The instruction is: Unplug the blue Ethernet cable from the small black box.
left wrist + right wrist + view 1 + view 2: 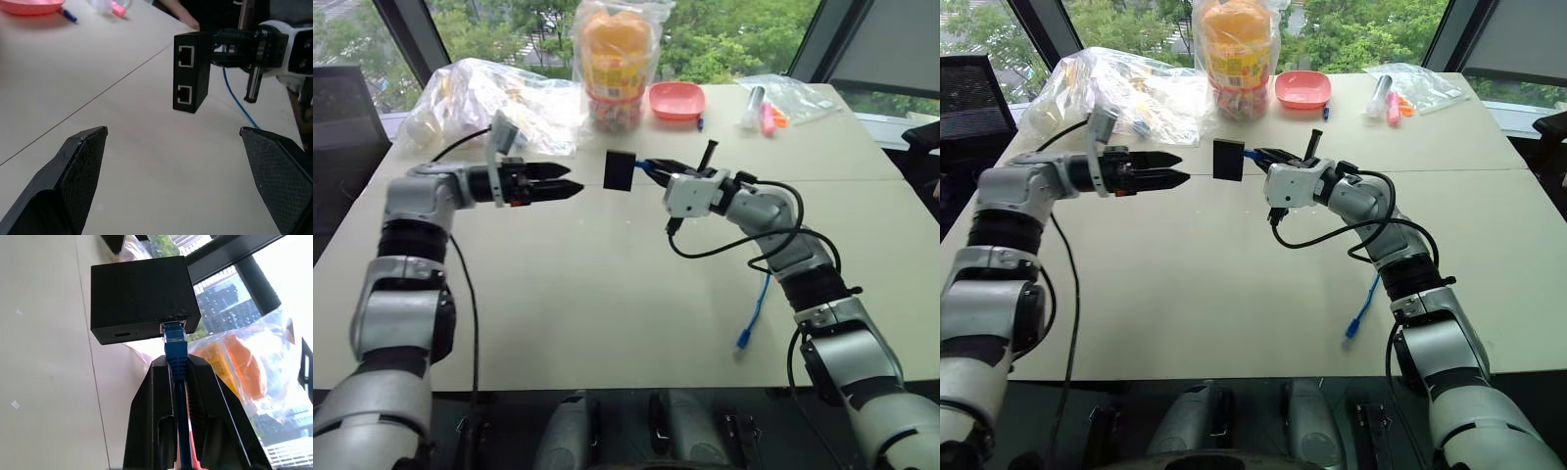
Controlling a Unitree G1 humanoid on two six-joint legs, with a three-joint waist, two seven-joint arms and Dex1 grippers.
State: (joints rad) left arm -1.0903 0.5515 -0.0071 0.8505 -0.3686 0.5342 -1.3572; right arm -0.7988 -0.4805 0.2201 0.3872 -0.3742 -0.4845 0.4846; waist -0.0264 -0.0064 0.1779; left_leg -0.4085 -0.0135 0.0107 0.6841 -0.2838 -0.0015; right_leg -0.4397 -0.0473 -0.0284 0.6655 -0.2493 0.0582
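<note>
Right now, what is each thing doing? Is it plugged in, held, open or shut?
blue Ethernet cable: plugged into the box, pinched near the plug, far end lying on the table.
small black box: hanging in the air on the cable.
right gripper: shut on the cable.
left gripper: open, facing the box, apart from it.

A pale beige table (607, 323), crossed by a thin seam, stands before tall windows (724, 34) with dark slanted frames, where green treetops fill the glass and daylight falls evenly across the surface. Along the far edge sit crumpled clear plastic bags (489, 98), a tall bagged container of orange-and-yellow snacks (619, 59), a pink dish (676, 100) and, toward the far right corner, another clear bag (793, 96) beside pink and white markers (761, 113). A dark chair back (974, 93) rises beyond the table's left edge.
</note>
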